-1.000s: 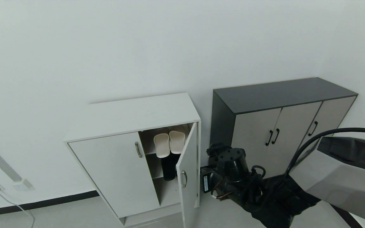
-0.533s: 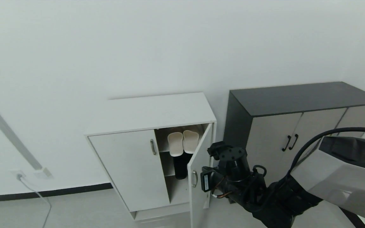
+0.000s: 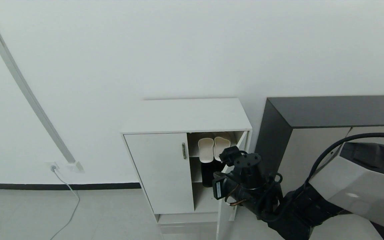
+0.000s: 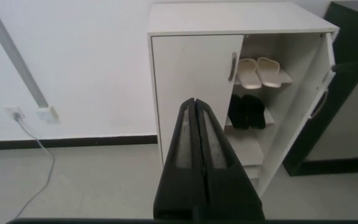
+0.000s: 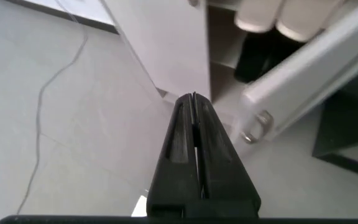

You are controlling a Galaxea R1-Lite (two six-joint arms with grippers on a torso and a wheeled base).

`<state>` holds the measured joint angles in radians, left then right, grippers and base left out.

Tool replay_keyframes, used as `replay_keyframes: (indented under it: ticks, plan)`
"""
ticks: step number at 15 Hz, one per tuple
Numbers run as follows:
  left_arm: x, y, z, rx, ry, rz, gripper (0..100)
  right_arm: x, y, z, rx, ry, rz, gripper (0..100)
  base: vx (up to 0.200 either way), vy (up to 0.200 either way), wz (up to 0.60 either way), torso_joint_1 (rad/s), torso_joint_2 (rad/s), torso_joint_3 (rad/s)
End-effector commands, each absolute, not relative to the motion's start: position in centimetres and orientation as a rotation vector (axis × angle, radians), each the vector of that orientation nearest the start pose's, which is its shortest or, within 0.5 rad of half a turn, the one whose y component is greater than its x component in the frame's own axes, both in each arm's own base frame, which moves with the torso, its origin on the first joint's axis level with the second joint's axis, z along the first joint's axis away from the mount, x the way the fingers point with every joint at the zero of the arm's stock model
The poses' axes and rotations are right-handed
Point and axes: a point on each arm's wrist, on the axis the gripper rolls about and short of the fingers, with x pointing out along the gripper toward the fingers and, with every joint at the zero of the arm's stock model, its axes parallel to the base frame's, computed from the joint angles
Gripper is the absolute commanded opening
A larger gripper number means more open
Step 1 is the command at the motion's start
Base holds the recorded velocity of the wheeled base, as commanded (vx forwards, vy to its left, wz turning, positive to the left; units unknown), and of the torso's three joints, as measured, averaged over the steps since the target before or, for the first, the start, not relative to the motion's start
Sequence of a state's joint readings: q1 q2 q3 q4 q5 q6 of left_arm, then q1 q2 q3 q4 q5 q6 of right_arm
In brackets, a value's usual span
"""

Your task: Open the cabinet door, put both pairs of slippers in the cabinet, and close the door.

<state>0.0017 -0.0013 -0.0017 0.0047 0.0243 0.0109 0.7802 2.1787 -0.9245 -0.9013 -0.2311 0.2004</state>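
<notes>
The white cabinet [image 3: 192, 115] stands against the wall with its left door [image 3: 160, 170] closed and its right door [image 3: 224, 213] swung open, edge-on to me. A white pair of slippers [image 3: 213, 148] lies on the upper shelf, and a black pair [image 3: 207, 173] stands on the shelf below. My right arm's wrist [image 3: 245, 180] hangs just in front of the open door. The right gripper [image 5: 194, 99] is shut and holds nothing, pointing at the floor near the door's handle [image 5: 257, 124]. My left gripper [image 4: 195, 102] is shut and empty, some way in front of the closed door [image 4: 194, 62].
A dark grey cabinet [image 3: 328, 110] stands right beside the white one on the right. A wall socket [image 3: 53, 166] with a trailing cable [image 3: 72, 206] is at the lower left. Open floor [image 3: 62, 216] lies left of the cabinet.
The head camera has swung, so the cabinets sit farther right in the picture. The right wrist, beside the open door before, now overlaps its edge.
</notes>
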Motion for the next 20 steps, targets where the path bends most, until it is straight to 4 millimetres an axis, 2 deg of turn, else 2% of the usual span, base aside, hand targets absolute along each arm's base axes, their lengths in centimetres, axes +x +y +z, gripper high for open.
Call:
replay_keyframes:
  ticks: [1,5,7,10,15,18,20]
  plan:
    - [-2.3,0.1,7.5,0.011,0.005,0.026,0,28.9,25.6,7.6,-0.002,0.352,0.473,0,0.000,0.000,0.00,0.000,0.00,0.000]
    - [-2.3,0.1,7.5,0.011,0.005,0.026,0,30.1,23.1,7.6,-0.053,0.430,0.378,0,0.000,0.000,0.00,0.000,0.00,0.000]
    - [-2.3,0.1,7.5,0.011,0.005,0.026,0,30.4,22.7,6.8,-0.075,0.481,0.359,0,0.000,0.000,0.00,0.000,0.00,0.000]
    - [-2.3,0.1,7.5,0.011,0.005,0.026,0,31.3,23.3,4.8,-0.091,0.513,0.354,0,0.000,0.000,0.00,0.000,0.00,0.000]
    - [-2.3,0.0,7.5,0.012,0.005,0.025,0,32.7,25.1,2.7,-0.096,0.520,0.366,0,0.000,0.000,0.00,0.000,0.00,0.000]
    - [-2.3,0.0,7.5,0.011,0.005,0.025,0,34.5,27.0,2.0,0.007,0.416,0.383,0,0.000,0.000,0.00,0.000,0.00,0.000]
    - [-2.3,0.1,7.5,0.012,0.005,0.023,0,34.8,27.3,1.9,0.049,0.360,0.393,0,0.000,0.000,0.00,0.000,0.00,0.000]
